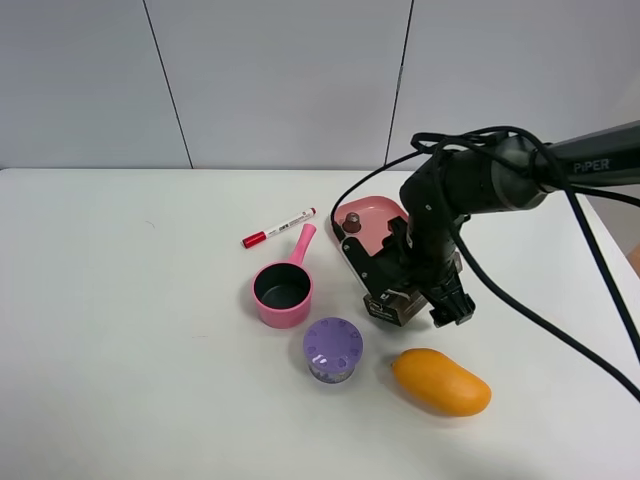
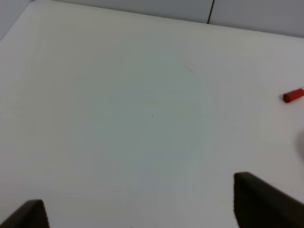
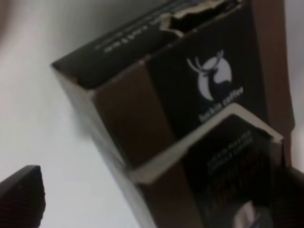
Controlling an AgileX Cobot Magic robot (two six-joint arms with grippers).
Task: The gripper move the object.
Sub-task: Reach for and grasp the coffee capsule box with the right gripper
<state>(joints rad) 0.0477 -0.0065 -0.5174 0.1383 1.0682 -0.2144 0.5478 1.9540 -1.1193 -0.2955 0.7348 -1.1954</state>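
here, right tool point(image 1: 411, 298) gapes astride the object point(image 3: 190, 95), left tool point(image 2: 142, 209) gapes over white table point(image 2: 118, 118); grey wall point(image 1: 280, 80) behind.

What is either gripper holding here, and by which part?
Nothing clearly. The right gripper straddles the brown box, but one finger stands apart from it. The left gripper is open and empty.

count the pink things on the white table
2. A small pink saucepan with a dark inside sits near the middle of the white table; a pink rounded tray lies behind and right of it, partly covered by the black robot arm. The arm may hide more.
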